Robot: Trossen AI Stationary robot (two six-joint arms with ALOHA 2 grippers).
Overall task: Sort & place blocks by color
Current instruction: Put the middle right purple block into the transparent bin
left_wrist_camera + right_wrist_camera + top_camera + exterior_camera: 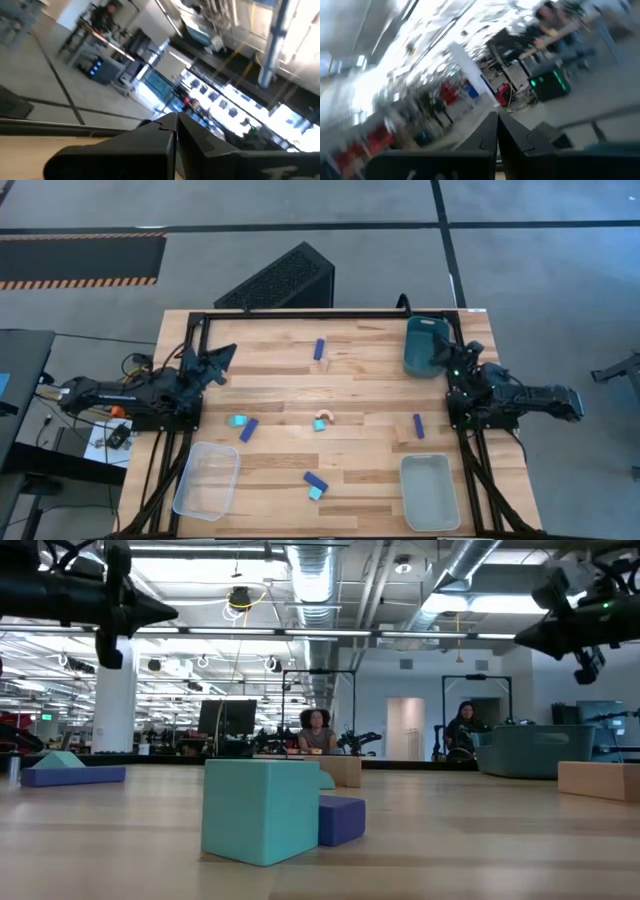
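Note:
The blocks lie scattered on the wooden table. A blue bar [319, 349] lies near the far edge. A teal cube [237, 421] and a blue bar [248, 430] lie left of centre. A tan arch [325, 419] touches a teal cube [319, 426] mid-table. Another blue bar [418, 426] lies to the right. Toward the near edge, a blue bar [315, 480] adjoins a teal cube [315, 494], which looms large in the low view [262, 810]. My left gripper [224, 358] hovers shut over the far-left corner. My right gripper [441, 356] hovers shut over the teal bin.
A clear bin [207, 480] sits at the near-left corner and a pale grey-teal bin [430, 492] at the near-right. A deeper teal bin [424, 345] stands at the far-right corner. A dark metal frame [300, 315] edges the table. People sit in the room beyond [316, 730].

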